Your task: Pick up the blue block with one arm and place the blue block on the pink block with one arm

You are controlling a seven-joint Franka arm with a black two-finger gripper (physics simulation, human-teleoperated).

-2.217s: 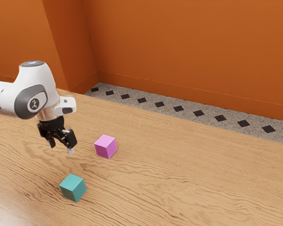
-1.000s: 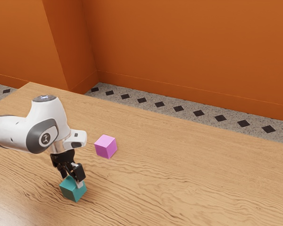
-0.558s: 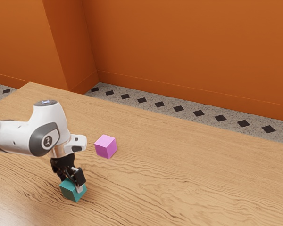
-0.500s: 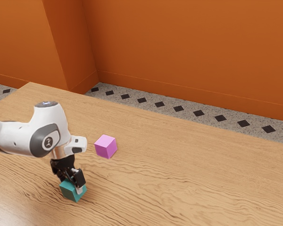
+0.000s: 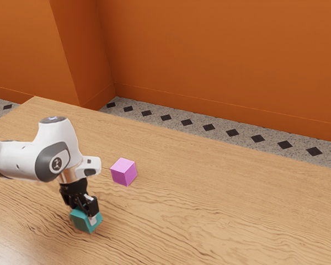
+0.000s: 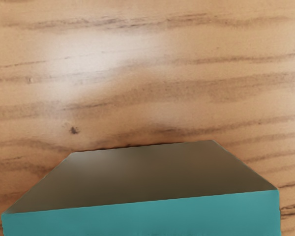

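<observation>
Just above the table [image 5: 209, 193], the claw [image 5: 84, 214], clamping the blue block [image 5: 79, 221], has risen.

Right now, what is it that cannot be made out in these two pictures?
1. Top face of the blue block: exterior view, covered by the end effector.
2. Whether the blue block touches the table: exterior view, its underside faces away.
3. Near part of the blue block: wrist view, cut off by the lower edge.
4. Base of the arm: exterior view, cut off by the left edge.
</observation>
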